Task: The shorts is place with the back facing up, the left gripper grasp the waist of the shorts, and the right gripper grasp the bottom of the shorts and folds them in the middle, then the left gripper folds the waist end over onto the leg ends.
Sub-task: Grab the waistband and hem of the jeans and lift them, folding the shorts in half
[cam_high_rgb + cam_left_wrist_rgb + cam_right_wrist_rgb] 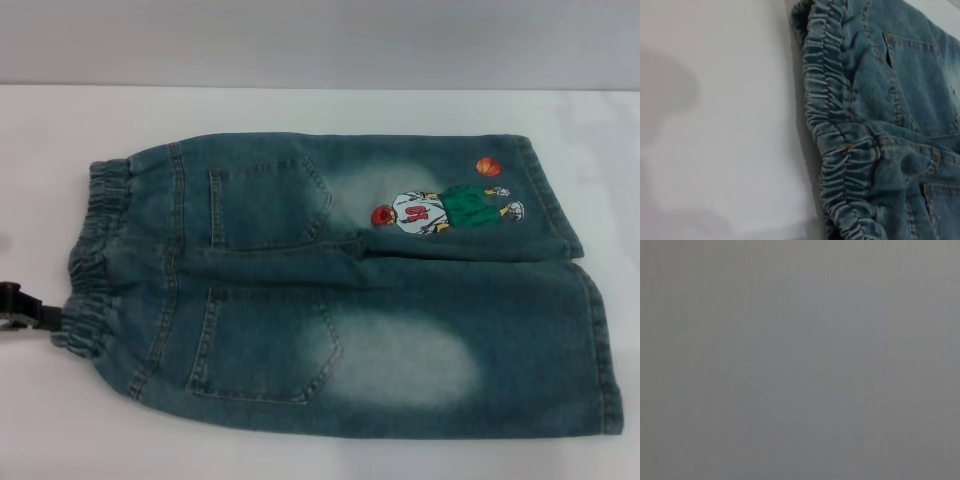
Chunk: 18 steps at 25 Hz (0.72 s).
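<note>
Lying flat: the faded blue denim shorts (340,290) are resting back-up on the white table (300,110), patch pockets showing, ready for folding.
Waist: the gathered darker elastic band (95,255) is pointing to the robot's left, the wide hemmed leg ends (590,330) to its right.
Left gripper: the slim black claw (22,312) is sitting shut at the waistband's edge; I cannot tell whether it is holding cloth.
Right gripper: not showing anywhere.
Left wrist view: giving waistband puckers close up.
Right wrist view: showing only blank grey.
</note>
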Tool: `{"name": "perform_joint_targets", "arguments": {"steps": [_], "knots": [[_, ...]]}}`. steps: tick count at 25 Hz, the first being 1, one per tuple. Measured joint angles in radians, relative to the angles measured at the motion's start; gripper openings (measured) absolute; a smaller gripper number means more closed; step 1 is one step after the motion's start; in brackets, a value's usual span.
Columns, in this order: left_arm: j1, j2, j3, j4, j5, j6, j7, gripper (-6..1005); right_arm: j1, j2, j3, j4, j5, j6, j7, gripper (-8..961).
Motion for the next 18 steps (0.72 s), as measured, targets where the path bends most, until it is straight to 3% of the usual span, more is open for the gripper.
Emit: {"name": "perform_joint_targets", "arguments": {"steps": [10, 13, 18], "knots": [[0.003, -0.014, -0.014, 0.024, -0.007, -0.049, 0.023, 19, 0.002, 0.000, -0.007, 0.003, -0.016, 0.000, 0.081, 548], [0.007, -0.017, -0.017, 0.024, -0.008, -0.071, 0.037, 16, 0.002, -0.005, -0.009, -0.004, -0.070, -0.006, 0.228, 547], [0.016, -0.026, -0.015, 0.028, -0.003, -0.075, 0.054, 16, -0.004, -0.038, -0.008, -0.043, -0.279, -0.037, 0.543, 547]]}}
